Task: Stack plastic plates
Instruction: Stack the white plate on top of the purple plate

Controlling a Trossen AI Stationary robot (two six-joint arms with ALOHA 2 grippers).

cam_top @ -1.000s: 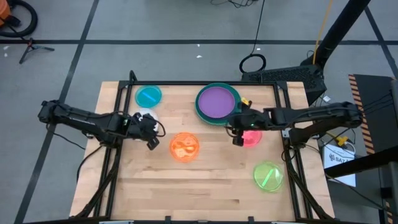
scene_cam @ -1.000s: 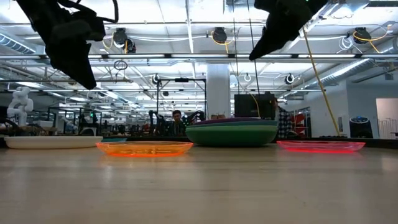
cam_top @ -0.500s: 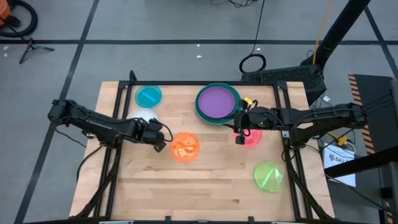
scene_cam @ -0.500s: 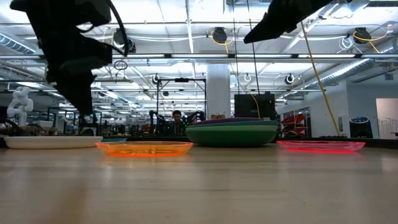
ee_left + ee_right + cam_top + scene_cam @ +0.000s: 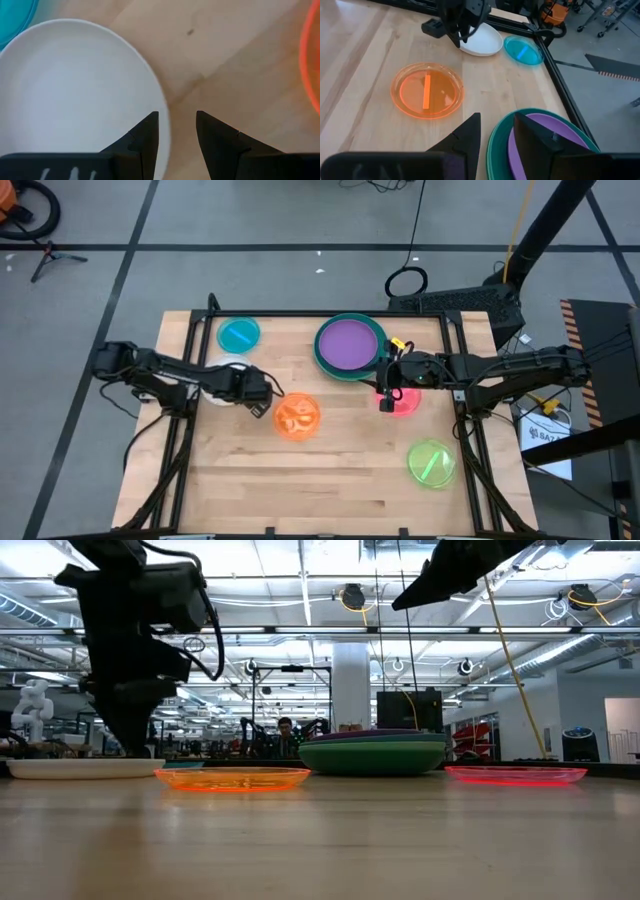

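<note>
At the near right of the table (image 5: 330, 480), about four o'clock from its centre in the high view, lies the lime plate (image 5: 431, 463), alone and well apart from the rest. Near the middle sits the orange plate (image 5: 297, 417), flat on the wood. At its ten o'clock the left gripper (image 5: 262, 406) is low over the board, fingers spread, straddling the rim of the white plate (image 5: 75, 95): in the left wrist view one finger stands over the white rim and the other over bare wood, with nothing pinched between them. In the high view the white plate (image 5: 228, 366) is mostly hidden beneath that arm.

At three o'clock from the orange plate lies the pink plate (image 5: 405, 402), with the right gripper (image 5: 385, 400) hanging above its near-left edge, raised well off the table as the low view shows. Its fingers stand apart and empty.

Farther back, at twelve o'clock from centre, the stack rests: the purple plate (image 5: 349, 344) on top of the teal plate (image 5: 325, 362), with at least one more green rim under them in the low view. At eleven o'clock, in the far left corner, lies the blue plate (image 5: 239, 335), just beyond the white one.
</note>
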